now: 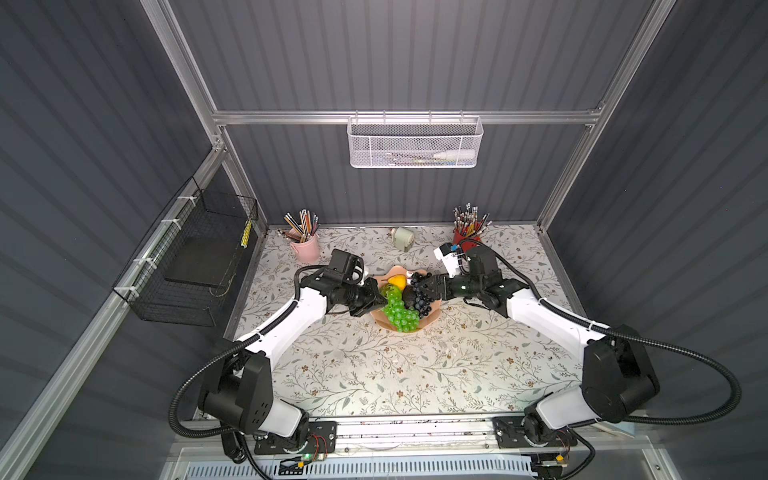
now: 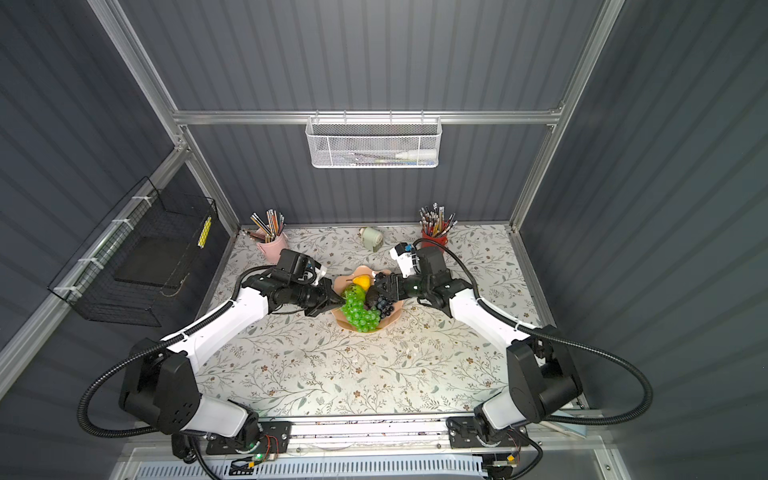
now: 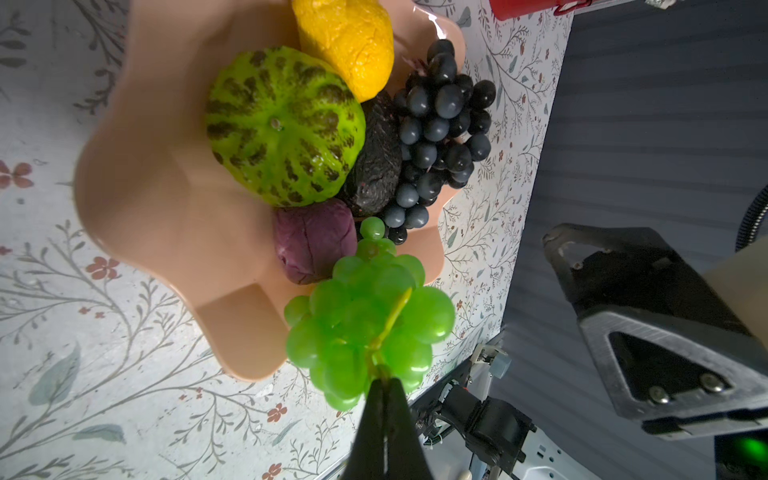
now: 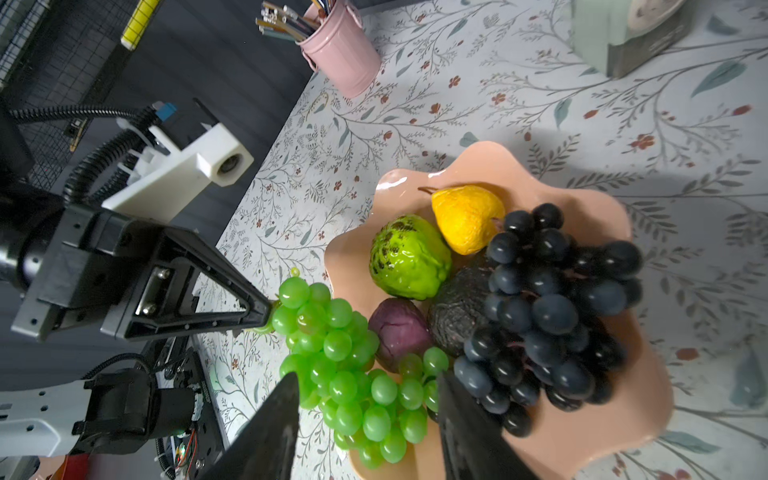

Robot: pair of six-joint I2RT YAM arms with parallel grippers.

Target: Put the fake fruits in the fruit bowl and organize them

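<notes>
The left gripper (image 3: 384, 384) is pinched tight on the stem of the green grape bunch (image 3: 365, 316). That bunch spills over the rim of the fruit bowl (image 1: 379, 314) at the centre of both top views. The right gripper (image 4: 369, 376) hangs half-spread above it, beside the dark grape bunch (image 4: 548, 307), with nothing clamped. The table (image 1: 374, 374) is bare across the lower half.
</notes>
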